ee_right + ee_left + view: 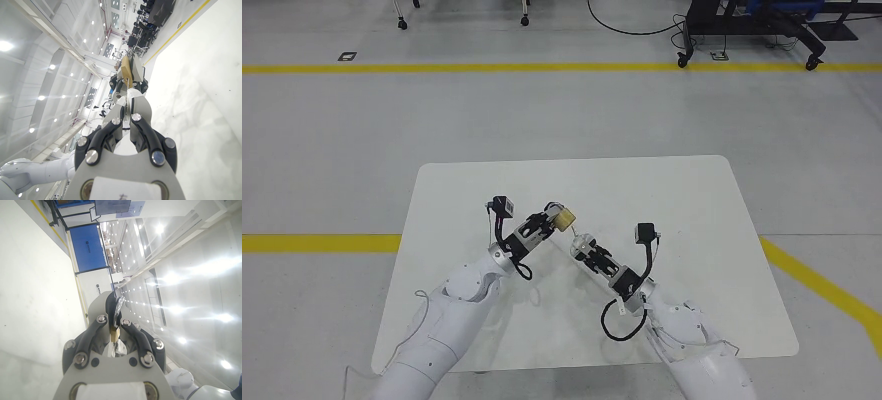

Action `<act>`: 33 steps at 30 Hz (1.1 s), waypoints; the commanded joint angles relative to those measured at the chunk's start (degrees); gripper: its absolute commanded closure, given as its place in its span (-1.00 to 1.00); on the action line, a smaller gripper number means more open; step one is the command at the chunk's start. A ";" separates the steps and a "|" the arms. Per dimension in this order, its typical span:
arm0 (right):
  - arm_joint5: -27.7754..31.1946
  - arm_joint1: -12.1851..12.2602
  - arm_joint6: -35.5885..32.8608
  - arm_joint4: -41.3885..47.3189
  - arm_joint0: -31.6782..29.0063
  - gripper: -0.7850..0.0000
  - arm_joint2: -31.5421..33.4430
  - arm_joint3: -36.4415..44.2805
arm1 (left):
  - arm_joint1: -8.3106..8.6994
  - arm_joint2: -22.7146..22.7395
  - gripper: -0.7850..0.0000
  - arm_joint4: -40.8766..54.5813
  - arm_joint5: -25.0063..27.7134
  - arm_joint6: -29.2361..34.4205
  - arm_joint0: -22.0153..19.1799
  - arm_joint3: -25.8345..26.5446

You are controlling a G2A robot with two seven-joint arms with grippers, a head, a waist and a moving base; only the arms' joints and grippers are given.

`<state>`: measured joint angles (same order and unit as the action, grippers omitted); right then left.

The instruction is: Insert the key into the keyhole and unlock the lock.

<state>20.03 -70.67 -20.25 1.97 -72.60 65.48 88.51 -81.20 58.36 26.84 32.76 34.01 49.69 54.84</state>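
Nearest the top camera, left fingers (pixel 548 220) hold the lock (pixel 564 215) aloft over the counter's (pixel 692 200) middle, facing the right fingers (pixel 587 248) so both meet in free air. Left wrist view: fingers closed tight around the lock, shackle (pixel 120 303) near their tips, probably steadying it against turning. Right wrist view: fingers pinch the key (pixel 129 84) by its head, blade at the keyhole (pixel 127 77); depth unclear.

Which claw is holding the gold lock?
The left claw: it is shut on the gold lock. The right claw pinches the key instead, its tip at the keyhole.
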 commanded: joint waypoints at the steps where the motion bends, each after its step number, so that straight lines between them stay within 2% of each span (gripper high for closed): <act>1: -0.24 0.00 -0.31 0.02 -0.04 1.00 0.08 0.05 | 0.00 0.07 1.00 -0.39 -0.06 0.11 0.22 0.39; 12: -1.18 -0.19 -0.87 -0.33 0.08 1.00 0.05 0.10 | -0.04 0.37 1.00 -4.21 0.16 -1.14 0.85 1.44; 33: -1.23 -0.41 -3.47 0.76 -0.21 1.00 0.04 0.42 | -0.18 2.05 1.00 -4.44 -0.32 -1.17 1.37 1.70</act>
<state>18.87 -71.07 -23.72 2.73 -72.81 65.53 88.96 -81.34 60.48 22.43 32.44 32.85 51.06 56.56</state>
